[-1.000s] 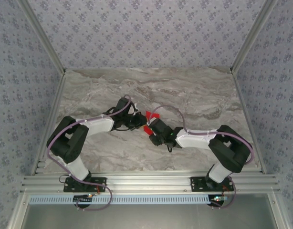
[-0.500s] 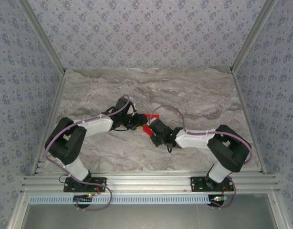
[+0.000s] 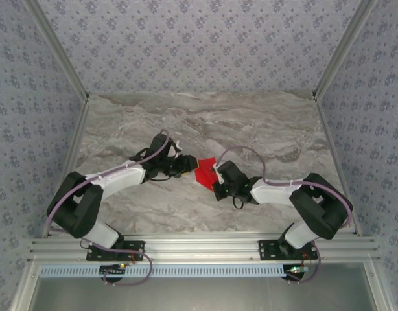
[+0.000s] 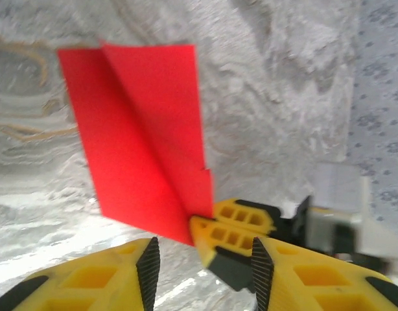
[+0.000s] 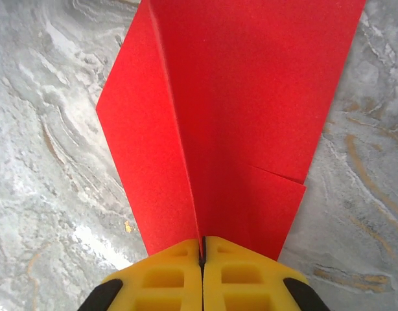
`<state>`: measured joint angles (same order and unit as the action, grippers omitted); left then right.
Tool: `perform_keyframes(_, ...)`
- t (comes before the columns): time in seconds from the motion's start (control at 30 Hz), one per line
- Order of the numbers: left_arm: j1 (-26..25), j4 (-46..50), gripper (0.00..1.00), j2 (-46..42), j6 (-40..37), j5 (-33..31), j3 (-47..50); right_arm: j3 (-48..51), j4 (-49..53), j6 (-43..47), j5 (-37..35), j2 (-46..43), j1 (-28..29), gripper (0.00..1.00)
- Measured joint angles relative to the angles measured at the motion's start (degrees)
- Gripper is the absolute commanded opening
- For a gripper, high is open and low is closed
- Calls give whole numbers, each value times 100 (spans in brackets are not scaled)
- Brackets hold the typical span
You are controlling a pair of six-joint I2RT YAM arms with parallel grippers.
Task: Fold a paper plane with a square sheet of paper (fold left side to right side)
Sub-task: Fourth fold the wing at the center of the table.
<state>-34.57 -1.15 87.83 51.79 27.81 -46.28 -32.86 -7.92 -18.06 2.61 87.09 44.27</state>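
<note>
The right gripper (image 5: 202, 251) has its jaws clamped on the centre fold of the folded red paper (image 5: 238, 110), which fans out ahead of them; the left gripper (image 4: 204, 272) has its jaws apart, with the paper just beyond its fingertips

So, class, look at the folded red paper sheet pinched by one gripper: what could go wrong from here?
1. The right gripper is shut on just the narrow end of the folded red paper sheet, so the thin sheet may slip, swing or tear.
2. The left gripper stands open, off the paper, and the two halves gape apart, so the fold may spring open.
</note>
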Motion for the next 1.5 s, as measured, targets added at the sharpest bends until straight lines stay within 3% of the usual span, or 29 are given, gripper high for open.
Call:
perform_keyframes(0.5,-345,-476,45,1167,133,138,-398,181,-422,-402,1506,-42,-702,6)
perform_keyframes(1.33,-348,-647,45,1587,146,151,-651,310,-1088,-1051,2428,437,-1158,5)
perform_keyframes(1.5,-348,-750,54,1578,160,151,-649,310,-1193,-1099,2527,507,-1191,5)
